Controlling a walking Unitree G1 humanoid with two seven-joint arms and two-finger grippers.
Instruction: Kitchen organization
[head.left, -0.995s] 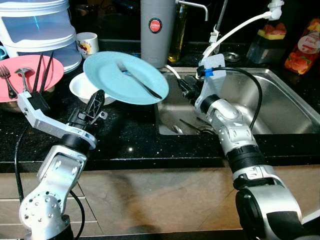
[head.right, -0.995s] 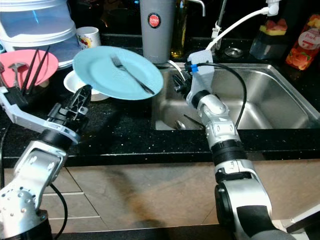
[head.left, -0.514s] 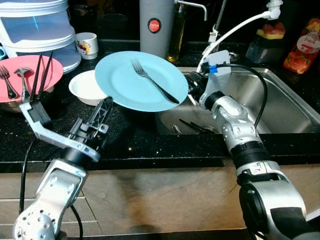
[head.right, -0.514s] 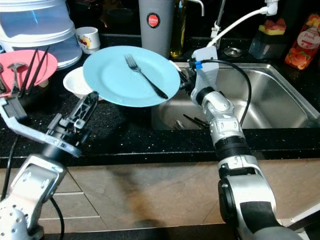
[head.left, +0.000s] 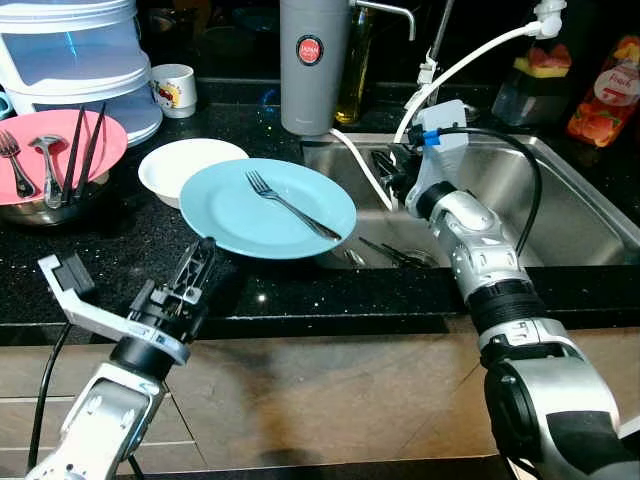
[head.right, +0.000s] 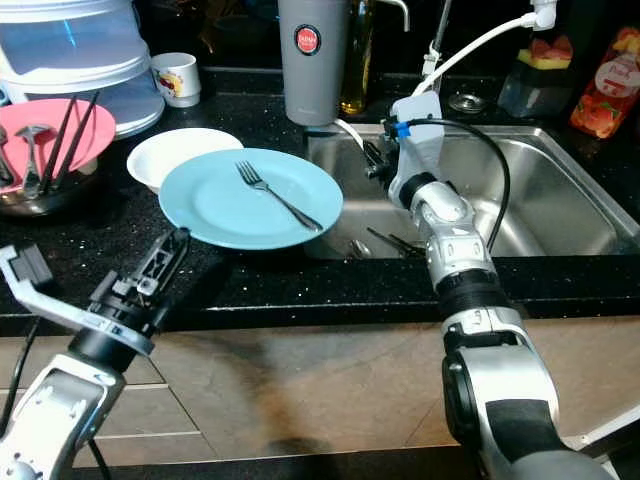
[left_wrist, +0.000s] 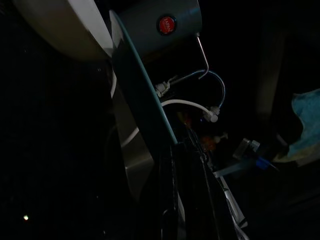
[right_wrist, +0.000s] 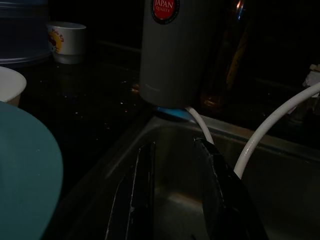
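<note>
Held almost level above the black counter with its far edge jutting over the sink, the blue plate carries a fork lying across it. The left gripper pinches the plate's near rim — fingers closed on it. Just behind sits a white bowl, further left a pink plate with cutlery. The right gripper hovers over the sink's back left corner, fingers parted, holding nothing. Judging by this, the plate is being set down or carried; next the fork wants lifting off — keep the plate level meanwhile.
</note>
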